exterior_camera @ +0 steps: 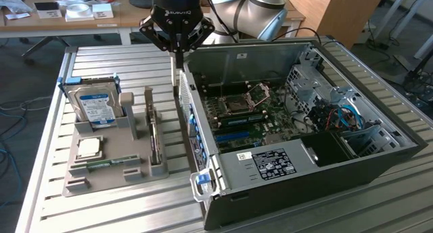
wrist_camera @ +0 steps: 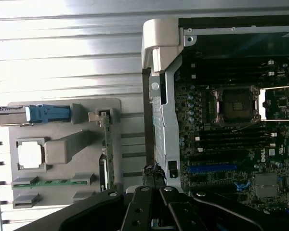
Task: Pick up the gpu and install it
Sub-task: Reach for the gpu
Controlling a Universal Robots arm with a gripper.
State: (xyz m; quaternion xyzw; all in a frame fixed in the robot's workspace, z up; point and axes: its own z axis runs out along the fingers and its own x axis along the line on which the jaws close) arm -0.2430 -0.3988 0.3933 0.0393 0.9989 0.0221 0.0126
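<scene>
Closed tool (exterior_camera: 177, 51) above case wall (exterior_camera: 201, 137), gpu (exterior_camera: 154, 137) nearby

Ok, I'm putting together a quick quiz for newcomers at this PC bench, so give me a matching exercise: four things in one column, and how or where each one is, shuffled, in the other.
Things
1. hard drive
2. gpu
3. memory stick
4. gripper

Places or states
A. shut, above the wall of the open computer case that faces the tray
B. on edge in the grey tray, next to the processor
C. on edge in the tray slot nearest the case
D. upright in the tray, blue label showing

Pairs: 1-D, 2-C, 3-B, 4-A
</scene>
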